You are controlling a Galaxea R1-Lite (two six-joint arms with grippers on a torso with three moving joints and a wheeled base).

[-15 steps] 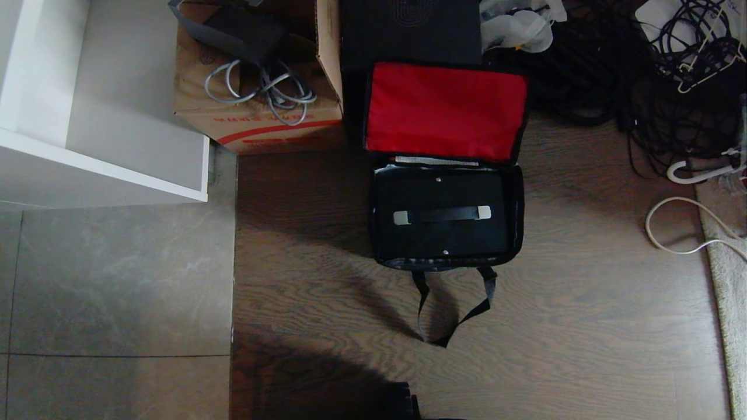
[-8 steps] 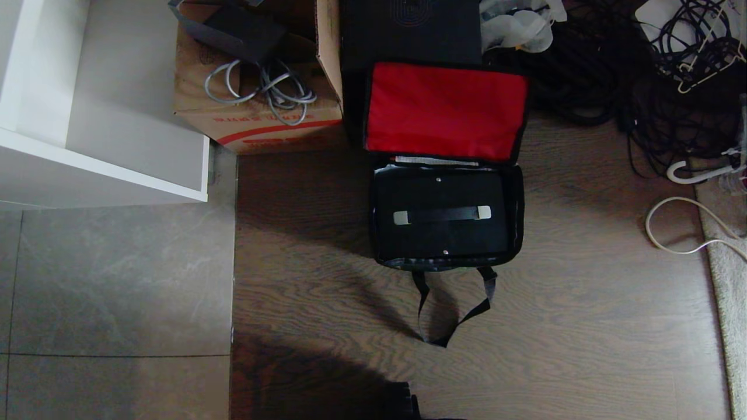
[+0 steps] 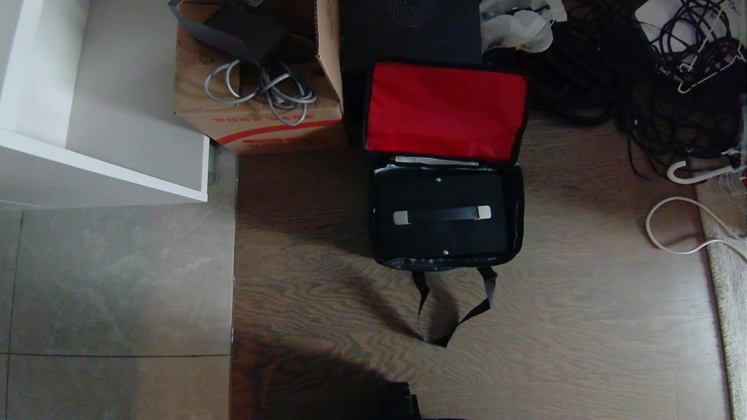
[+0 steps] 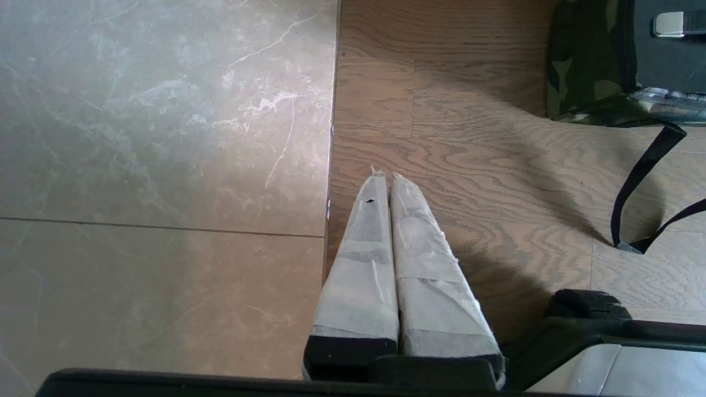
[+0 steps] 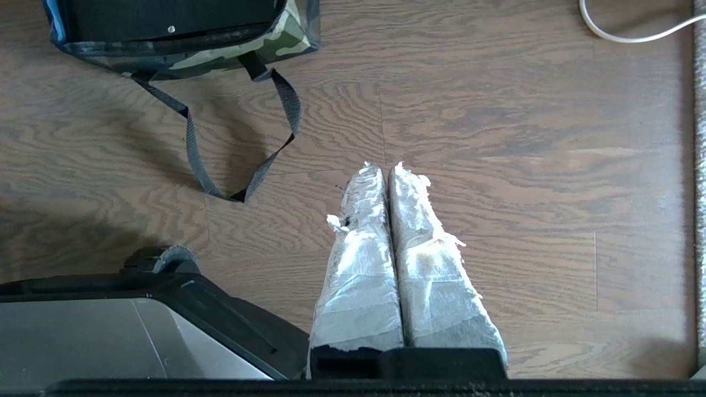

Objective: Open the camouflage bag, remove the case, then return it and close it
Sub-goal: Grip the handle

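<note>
The camouflage bag (image 3: 516,198) is seen lying open on the wooden floor (image 3: 583,326), its red-lined lid (image 3: 446,111) folded back, the case (image 3: 440,217) lodged inside it, while the left gripper (image 4: 384,177) and right gripper (image 5: 380,167) are held pressed together, empty, near its strap.

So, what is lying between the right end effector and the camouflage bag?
Only bare wooden floor and the bag's black strap handle, in the right wrist view.

Dark wood floor (image 3: 583,326) meets grey tile (image 3: 117,280) on the left. A white shelf unit (image 3: 105,146) stands over the tile, a cardboard box (image 3: 257,116) beside it. Tangled cables (image 3: 671,70) and a pale rug (image 3: 729,280) lie right.
</note>
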